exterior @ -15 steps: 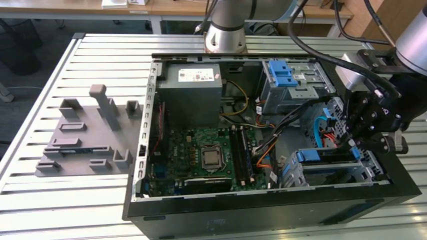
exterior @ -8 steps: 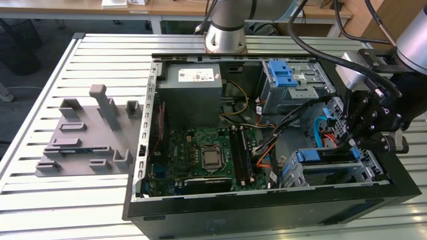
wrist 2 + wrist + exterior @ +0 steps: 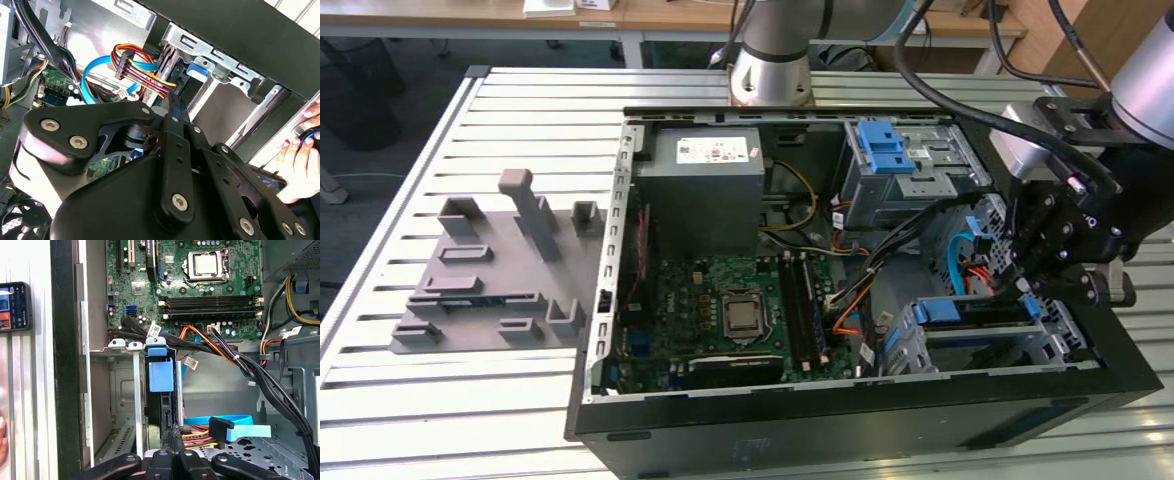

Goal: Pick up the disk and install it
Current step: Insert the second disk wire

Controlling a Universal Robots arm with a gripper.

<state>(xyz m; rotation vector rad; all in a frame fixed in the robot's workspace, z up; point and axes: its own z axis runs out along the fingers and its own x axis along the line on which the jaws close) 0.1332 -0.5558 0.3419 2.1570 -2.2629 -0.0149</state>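
Pincer (image 3: 1025,290): down inside the computer case (image 3: 854,425), over the back right part of the drive cage (image 3: 1047,350); fingers drawn together, slim tips (image 3: 172,435) meeting at the disk's edge.
Disk (image 3: 161,375): standing on edge in the drive cage, blue rail tab up, beside the motherboard (image 3: 734,310).
Cables (image 3: 145,70): bundled just beside the cage.
Hand (image 3: 302,155): on the worktop (image 3: 400,260), outside the case wall.

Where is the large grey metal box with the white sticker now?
In the exterior view, the grey metal box sits inside the black computer case, just beyond the green motherboard.
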